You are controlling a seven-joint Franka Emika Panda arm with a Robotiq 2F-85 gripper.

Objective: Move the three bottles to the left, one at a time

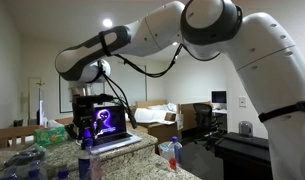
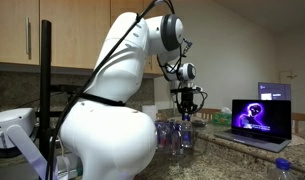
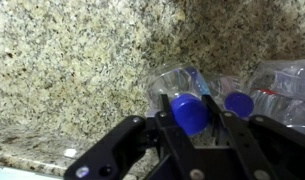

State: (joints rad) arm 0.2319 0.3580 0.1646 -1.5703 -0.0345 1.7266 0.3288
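Observation:
In the wrist view my gripper (image 3: 190,118) has one finger on each side of the blue cap of a clear plastic bottle (image 3: 182,85), and both fingers touch the cap. A second blue-capped bottle (image 3: 239,103) stands just to its right. A third clear bottle with red on it (image 3: 288,92) is at the right edge. In an exterior view the gripper (image 2: 186,110) points straight down over the cluster of bottles (image 2: 170,134) on the granite counter. In an exterior view the gripper (image 1: 88,122) hangs in front of the laptop, with blue-capped bottles (image 1: 89,160) below it.
An open laptop (image 2: 256,120) with a purple screen stands on the counter beside the bottles; it also shows in an exterior view (image 1: 108,126). A clear container with red (image 1: 172,152) sits near the counter's edge. Bare speckled granite (image 3: 72,70) lies left of the held bottle.

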